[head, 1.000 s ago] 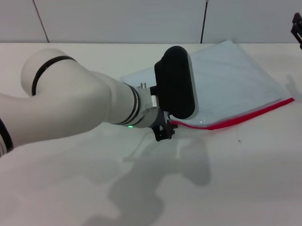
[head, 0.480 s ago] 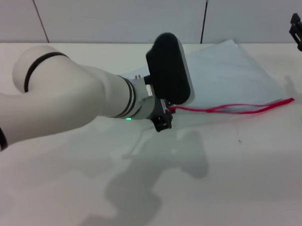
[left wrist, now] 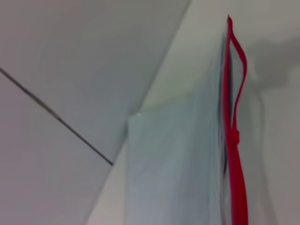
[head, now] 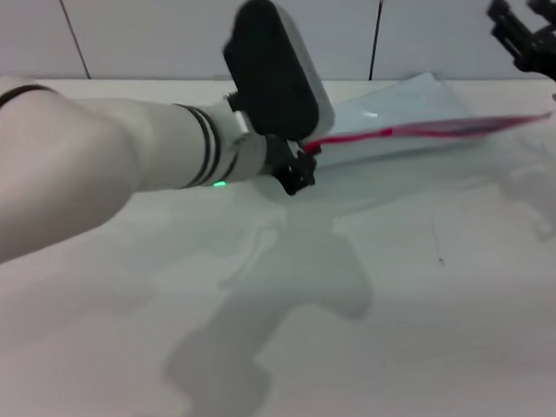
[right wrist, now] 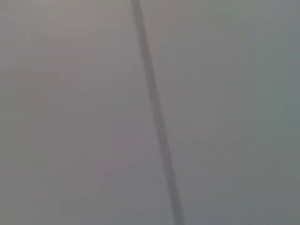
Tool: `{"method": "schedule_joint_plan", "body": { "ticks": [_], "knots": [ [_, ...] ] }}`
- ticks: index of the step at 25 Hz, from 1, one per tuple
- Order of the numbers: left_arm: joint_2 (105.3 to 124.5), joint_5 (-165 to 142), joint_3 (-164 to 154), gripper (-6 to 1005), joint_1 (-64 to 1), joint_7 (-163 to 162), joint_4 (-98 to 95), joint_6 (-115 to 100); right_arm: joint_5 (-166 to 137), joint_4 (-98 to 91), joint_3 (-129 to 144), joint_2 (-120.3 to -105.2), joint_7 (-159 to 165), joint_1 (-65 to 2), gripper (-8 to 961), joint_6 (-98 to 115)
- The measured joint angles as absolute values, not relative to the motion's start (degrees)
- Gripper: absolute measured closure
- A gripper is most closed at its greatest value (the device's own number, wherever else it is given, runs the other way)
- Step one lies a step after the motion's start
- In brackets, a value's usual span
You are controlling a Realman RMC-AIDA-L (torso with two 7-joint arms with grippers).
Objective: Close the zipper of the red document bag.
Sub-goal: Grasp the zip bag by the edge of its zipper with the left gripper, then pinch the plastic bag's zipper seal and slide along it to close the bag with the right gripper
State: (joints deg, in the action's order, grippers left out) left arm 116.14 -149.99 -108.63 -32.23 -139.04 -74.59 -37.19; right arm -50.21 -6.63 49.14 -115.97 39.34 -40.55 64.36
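Note:
The red document bag (head: 412,110) is a pale translucent pouch, lifted off the white table (head: 430,313) along its red-edged side. Its zipper (head: 422,131) runs as a red strip from my left gripper (head: 298,173) out toward the right. That gripper is shut on the zipper's near end, held above the table. In the left wrist view the bag (left wrist: 178,164) hangs edge-on, and the zipper (left wrist: 238,187) splits into two strands beyond the small slider (left wrist: 233,137). My right gripper (head: 521,18) hangs open at the far right, above the zipper's far tip and apart from it.
A grey panelled wall (head: 159,29) with dark seams stands behind the table. The right wrist view holds only that wall (right wrist: 70,117) and one seam. My left forearm (head: 92,170) crosses the table's left half.
My left gripper has risen and moved back-left, lifting the bag's red edge off the table. The right gripper has come further into view at the upper right.

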Motion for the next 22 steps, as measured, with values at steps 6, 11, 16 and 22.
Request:
{"method": "schedule_joint_plan", "body": {
  "ticks": [6,11,16,22],
  "knots": [
    [116.2,-151.1,-107.4,944,-29.5,-139.1,-77.8,-35.1,-68.9,-23.7,49.1,-115.92,59.2,-36.5,337,66.8],
    [116.15,-151.1,-107.3,943,-27.4,-138.9,-79.3,-32.4,-79.9,-30.6,49.1,-115.93,65.4,-36.3,337,68.1],
    [116.16,-151.1,-107.3,943,-27.2,-138.9,-79.5,-31.8,-87.4,-34.5,49.1,-115.98,68.0,-36.9,336,67.9],
    [116.19,-151.0,-107.2,943,-27.2,-138.9,-79.6,-31.7,-93.3,-38.3,50.1,-116.12,68.2,-37.2,336,68.0]
  ]
}}
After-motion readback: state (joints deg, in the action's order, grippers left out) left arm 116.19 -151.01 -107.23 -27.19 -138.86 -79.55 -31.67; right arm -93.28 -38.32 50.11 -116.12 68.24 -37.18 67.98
